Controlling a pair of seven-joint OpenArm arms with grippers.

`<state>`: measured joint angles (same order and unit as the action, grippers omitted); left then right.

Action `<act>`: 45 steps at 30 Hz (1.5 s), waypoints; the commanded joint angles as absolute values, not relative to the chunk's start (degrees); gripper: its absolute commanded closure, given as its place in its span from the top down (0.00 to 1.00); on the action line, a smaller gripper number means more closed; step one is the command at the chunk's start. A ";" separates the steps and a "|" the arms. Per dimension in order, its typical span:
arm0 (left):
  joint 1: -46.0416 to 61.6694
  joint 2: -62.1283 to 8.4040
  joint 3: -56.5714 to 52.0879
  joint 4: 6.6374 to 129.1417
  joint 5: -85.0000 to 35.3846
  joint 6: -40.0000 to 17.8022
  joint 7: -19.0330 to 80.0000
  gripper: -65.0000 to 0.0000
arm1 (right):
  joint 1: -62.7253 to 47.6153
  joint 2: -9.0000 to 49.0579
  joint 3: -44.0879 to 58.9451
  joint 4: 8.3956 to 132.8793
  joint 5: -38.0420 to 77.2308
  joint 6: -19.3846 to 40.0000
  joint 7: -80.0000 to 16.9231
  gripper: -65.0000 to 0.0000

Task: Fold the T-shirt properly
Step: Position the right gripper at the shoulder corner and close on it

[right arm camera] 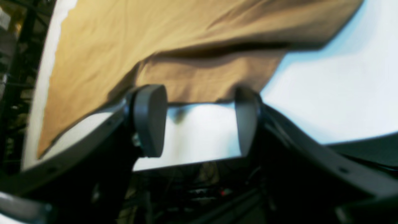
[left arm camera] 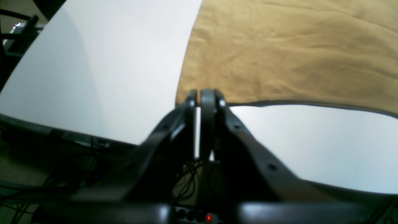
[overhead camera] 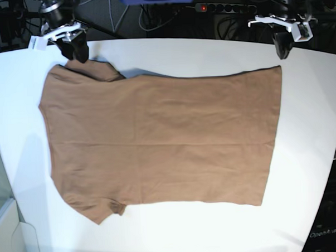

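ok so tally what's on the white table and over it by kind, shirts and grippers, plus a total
plain tan-brown short-sleeved cotton T-shirt, spread flat on the white table: 1
black robot grippers: 2, the left gripper shut at the hem corner, the right gripper open at the sleeve
total: 3

We can read only one text, probably "OpenArm", in small white letters on a dark panel (overhead camera: 329,233) at the base view's lower right corner.
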<state>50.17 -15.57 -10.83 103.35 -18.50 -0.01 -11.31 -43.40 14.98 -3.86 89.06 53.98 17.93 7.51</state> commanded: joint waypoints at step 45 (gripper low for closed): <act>50.07 -15.87 -13.67 104.66 -18.86 -0.13 -12.79 0.02 | -41.10 16.84 -5.85 88.48 54.02 17.71 7.34 0.01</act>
<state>49.36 -15.55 -13.43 103.57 -18.74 0.05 -11.31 -40.49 16.21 -6.13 87.81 53.76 17.08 6.17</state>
